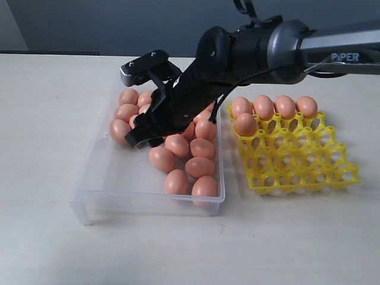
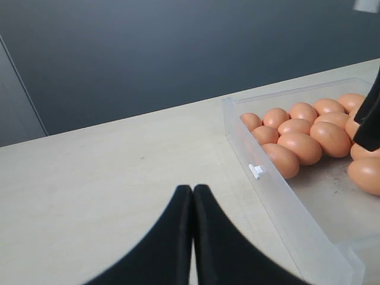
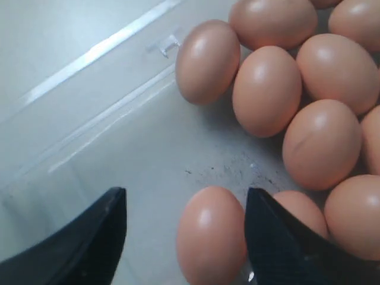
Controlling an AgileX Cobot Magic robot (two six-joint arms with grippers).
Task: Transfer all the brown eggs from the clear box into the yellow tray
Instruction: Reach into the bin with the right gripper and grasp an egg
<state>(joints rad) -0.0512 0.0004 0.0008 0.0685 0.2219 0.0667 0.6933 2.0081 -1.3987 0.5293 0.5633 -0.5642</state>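
"PiPER" on the right arm [image 1: 341,46]

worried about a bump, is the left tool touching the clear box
Apart. The left wrist view shows bare table between the shut left tool and the clear box wall.

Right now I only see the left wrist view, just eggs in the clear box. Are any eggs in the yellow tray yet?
Observer: Yes. The yellow tray holds five brown eggs, four along its back row in the exterior view and one just in front.
Operator: Is the other arm grabbing an egg?
Observer: Not gripped yet. The right gripper is open, above the eggs in the clear box, with no egg between its jaws.
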